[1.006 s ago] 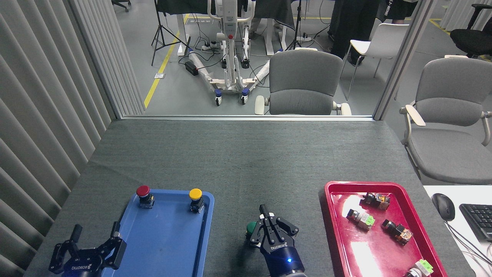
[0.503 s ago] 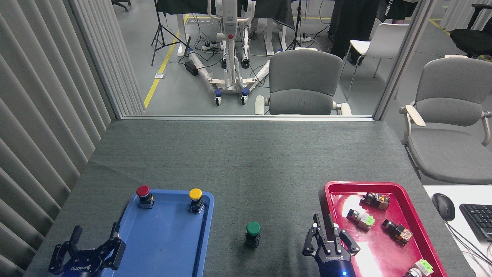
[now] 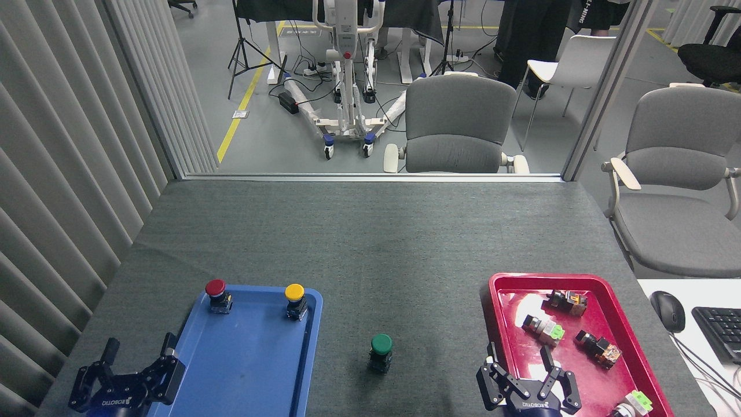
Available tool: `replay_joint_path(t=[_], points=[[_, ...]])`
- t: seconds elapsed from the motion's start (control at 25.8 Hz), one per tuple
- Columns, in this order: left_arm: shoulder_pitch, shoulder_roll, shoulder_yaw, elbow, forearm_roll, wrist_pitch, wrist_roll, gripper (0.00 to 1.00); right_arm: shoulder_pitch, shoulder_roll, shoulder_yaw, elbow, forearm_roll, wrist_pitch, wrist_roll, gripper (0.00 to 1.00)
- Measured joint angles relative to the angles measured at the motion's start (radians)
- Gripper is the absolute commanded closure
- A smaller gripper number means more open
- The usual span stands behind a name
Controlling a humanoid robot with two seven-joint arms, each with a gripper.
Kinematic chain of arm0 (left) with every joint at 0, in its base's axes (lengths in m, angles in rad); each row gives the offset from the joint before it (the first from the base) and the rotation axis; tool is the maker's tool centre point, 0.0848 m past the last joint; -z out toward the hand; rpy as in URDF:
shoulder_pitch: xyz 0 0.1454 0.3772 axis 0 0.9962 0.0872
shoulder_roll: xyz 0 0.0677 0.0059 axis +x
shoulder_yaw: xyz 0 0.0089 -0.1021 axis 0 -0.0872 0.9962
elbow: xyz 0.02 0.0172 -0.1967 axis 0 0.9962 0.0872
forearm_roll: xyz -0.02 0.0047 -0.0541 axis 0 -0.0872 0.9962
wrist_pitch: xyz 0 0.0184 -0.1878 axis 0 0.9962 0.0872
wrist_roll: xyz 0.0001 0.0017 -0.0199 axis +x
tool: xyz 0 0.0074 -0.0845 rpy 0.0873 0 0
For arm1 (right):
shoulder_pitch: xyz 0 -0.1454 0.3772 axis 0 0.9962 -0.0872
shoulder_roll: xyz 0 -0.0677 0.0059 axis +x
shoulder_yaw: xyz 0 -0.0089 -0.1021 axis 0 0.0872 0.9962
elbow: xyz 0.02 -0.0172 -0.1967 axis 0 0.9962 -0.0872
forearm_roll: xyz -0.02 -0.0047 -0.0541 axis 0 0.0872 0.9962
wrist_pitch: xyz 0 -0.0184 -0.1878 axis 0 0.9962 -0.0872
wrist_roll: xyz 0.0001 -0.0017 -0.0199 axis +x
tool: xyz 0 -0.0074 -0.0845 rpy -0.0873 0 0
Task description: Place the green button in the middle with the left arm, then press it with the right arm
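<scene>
Dark-green mushroom-cap push button [image 3: 381, 347] stands upright on bare grey woven cloth [image 3: 370, 243] between blue tray [image 3: 249, 370] and red tray [image 3: 579, 370]. My thin-fingered right gripper [image 3: 518, 360], pressing a second ago, now withdrawn right, jaws spread. Chunky left gripper [image 3: 138, 351] spread, near-left.

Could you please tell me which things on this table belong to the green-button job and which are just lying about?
Belong: green button; the middle; left gripper; right gripper.

Lying about: red button, yellow button, blue tray, red tray of parts, mouse, keyboard.
</scene>
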Motion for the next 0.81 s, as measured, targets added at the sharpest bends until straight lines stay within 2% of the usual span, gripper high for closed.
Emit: replay_joint_path(t=[0.81], points=[[0.003, -0.005, 0.000, 0.006, 0.007, 0.000, 0.001, 0.00, 0.000, 0.004, -0.006, -0.034, 0.002, 0.014, 0.008, 0.01]])
